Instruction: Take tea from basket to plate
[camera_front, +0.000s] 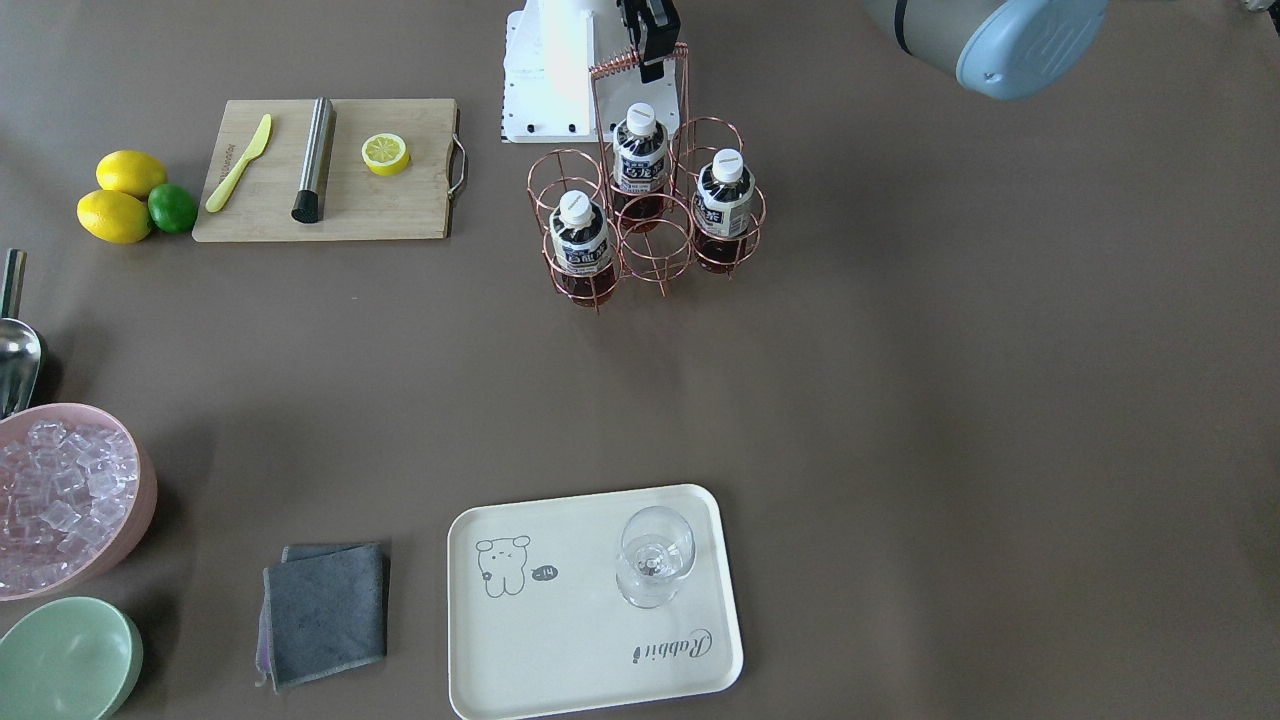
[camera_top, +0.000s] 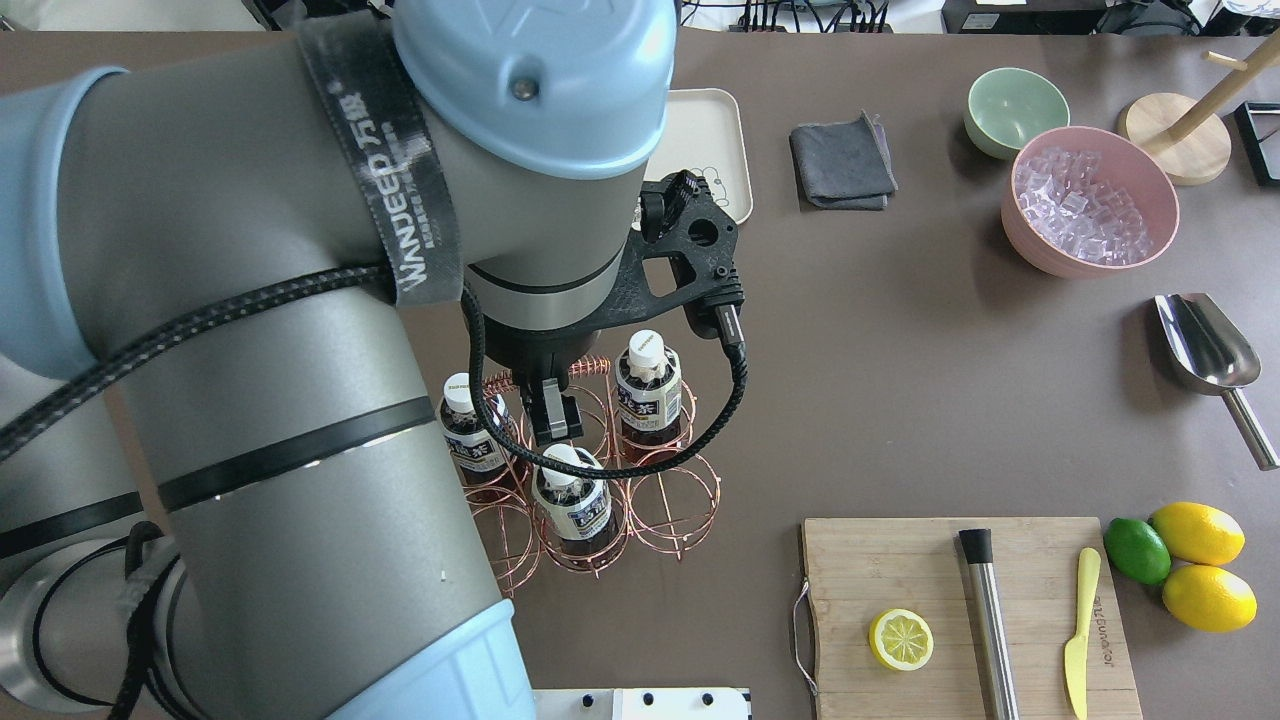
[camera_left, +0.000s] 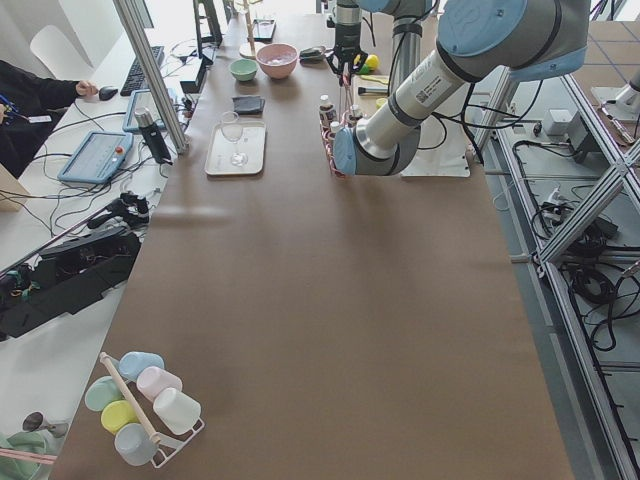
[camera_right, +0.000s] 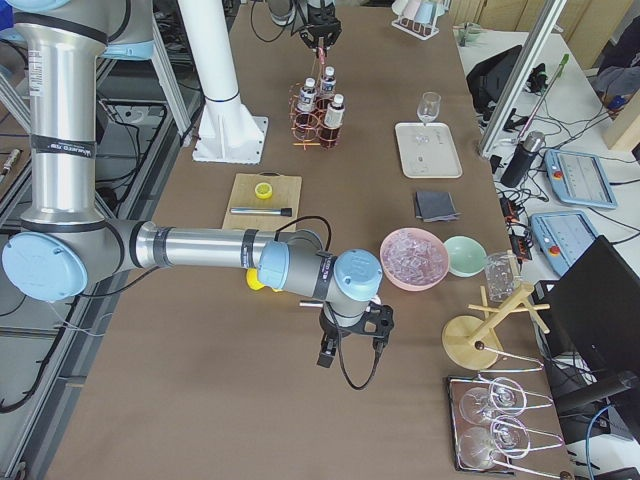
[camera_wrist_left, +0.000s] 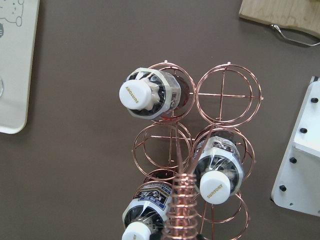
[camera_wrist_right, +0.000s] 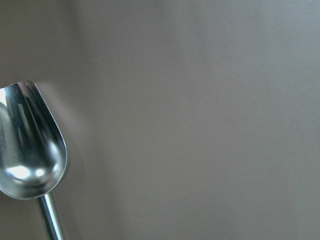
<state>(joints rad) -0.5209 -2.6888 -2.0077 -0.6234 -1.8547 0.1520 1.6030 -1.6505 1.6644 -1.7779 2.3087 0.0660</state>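
Observation:
Three bottles of tea (camera_front: 640, 150) (camera_front: 724, 195) (camera_front: 580, 235) stand upright in the copper wire basket (camera_front: 655, 250) near the robot's base. My left gripper (camera_front: 650, 60) is at the basket's coiled handle (camera_wrist_left: 182, 210). Its fingers are nearly shut and most likely hold the handle. The overhead view shows one of the fingertips (camera_top: 555, 415) over the nearest bottle (camera_top: 570, 500). The cream plate (camera_front: 560, 640) lies at the far side of the table, with a clear glass (camera_front: 655, 555) standing on it. My right gripper (camera_right: 350, 345) hovers beside the scoop; it is wide open.
A wooden cutting board (camera_front: 330, 170) carries a knife, a steel rod and a half lemon. Beside it lie two lemons and a lime (camera_front: 172, 208). A pink bowl of ice (camera_front: 60, 495), a green bowl (camera_front: 65, 660), a grey cloth (camera_front: 325, 610) and a steel scoop (camera_wrist_right: 30, 145) are also on the table.

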